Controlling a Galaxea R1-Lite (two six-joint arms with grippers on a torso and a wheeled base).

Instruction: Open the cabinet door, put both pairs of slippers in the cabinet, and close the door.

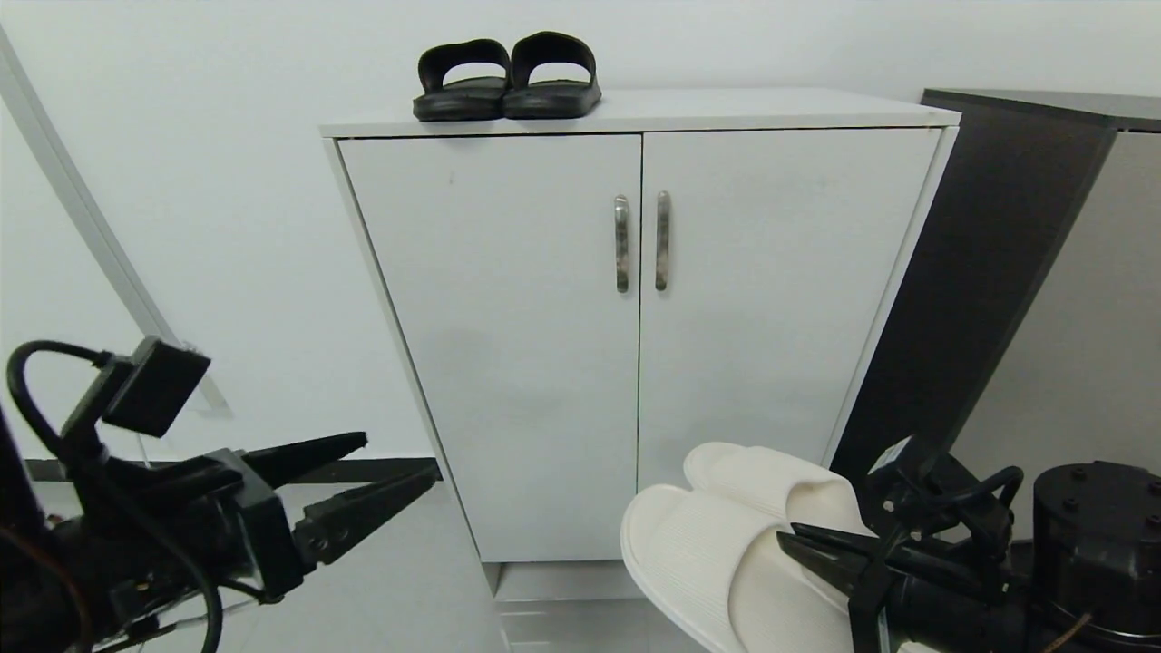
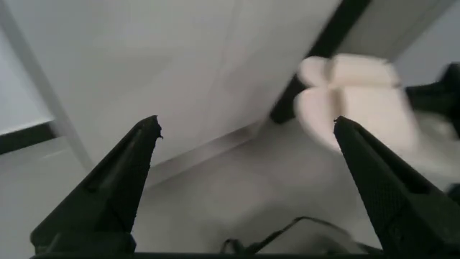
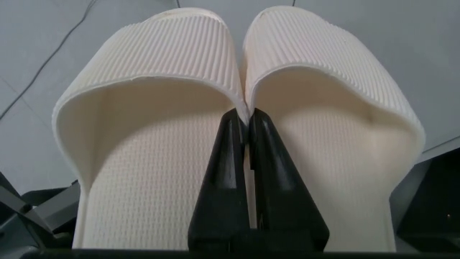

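Closed cabinet (image 1: 508,345), white slippers (image 1: 726,553) held before it.
They are clamped by the right end effector (image 3: 246,122) at lower right; the left end effector (image 1: 399,456) is spread open at lower left; black slippers (image 1: 506,82) are set atop the cabinet.

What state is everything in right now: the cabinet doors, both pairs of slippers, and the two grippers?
cabinet doors: both shut, handles untouched.
black slippers: side by side on the cabinet top, not held.
white slippers: pinched together in the right gripper, in front of the cabinet.
left gripper: open, empty.
right gripper: shut on the white slippers.
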